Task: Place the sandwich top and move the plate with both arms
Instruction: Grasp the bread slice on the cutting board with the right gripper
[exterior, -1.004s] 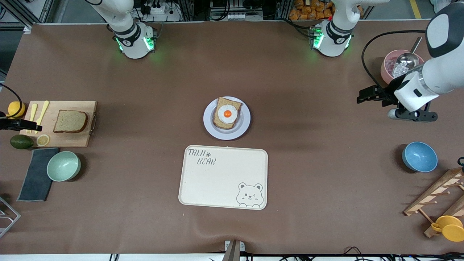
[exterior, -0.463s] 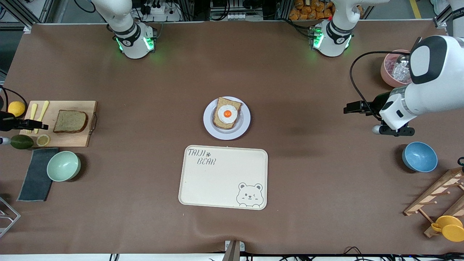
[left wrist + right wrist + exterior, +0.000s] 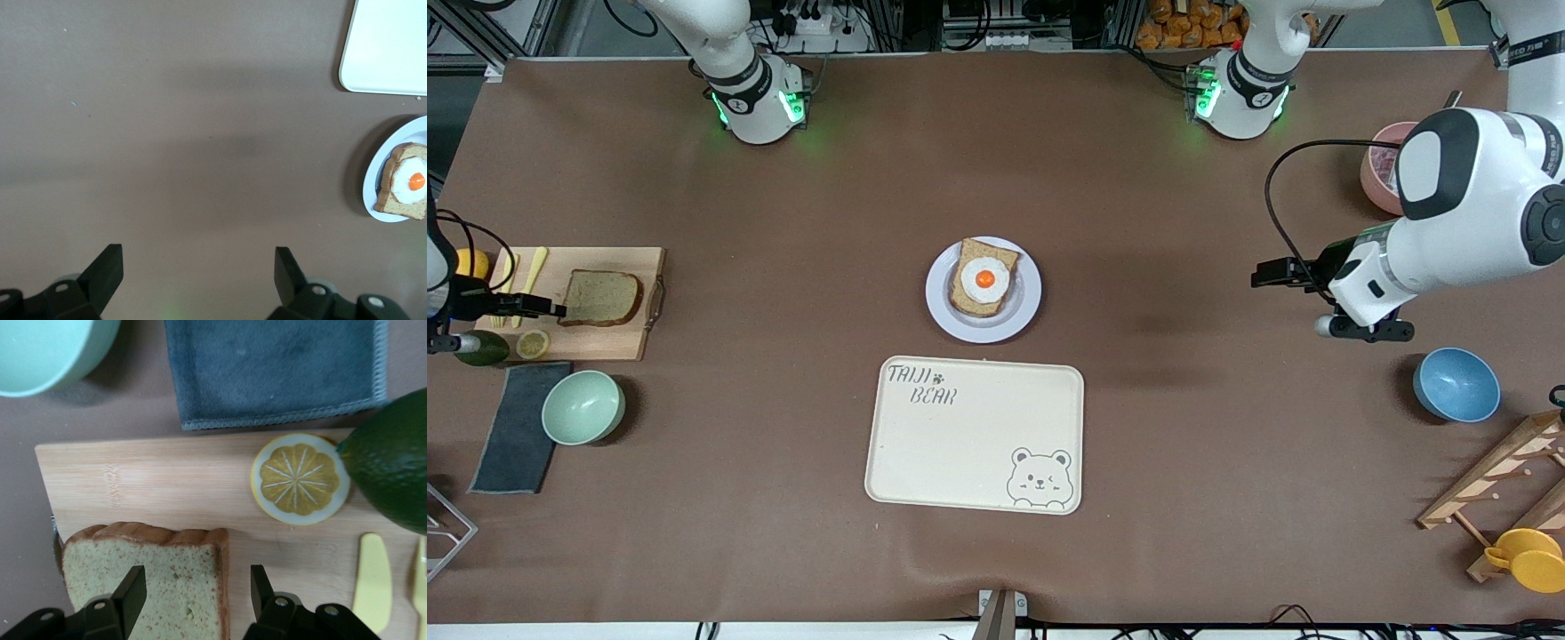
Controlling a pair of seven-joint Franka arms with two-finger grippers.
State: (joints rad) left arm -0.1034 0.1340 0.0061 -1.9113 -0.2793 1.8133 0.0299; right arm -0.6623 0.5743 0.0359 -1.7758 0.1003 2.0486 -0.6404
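Both end effectors stood spread: right end effector [image 3: 193,593] straddling the bread [image 3: 600,297], pickup underway; next, pinch. Left end effector [image 3: 199,270] waited over the desk [image 3: 1183,427].

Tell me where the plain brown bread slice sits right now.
The plain brown bread slice lies on the wooden cutting board toward the right arm's end of the table, beside the lemon slice, with the right gripper over its edge.
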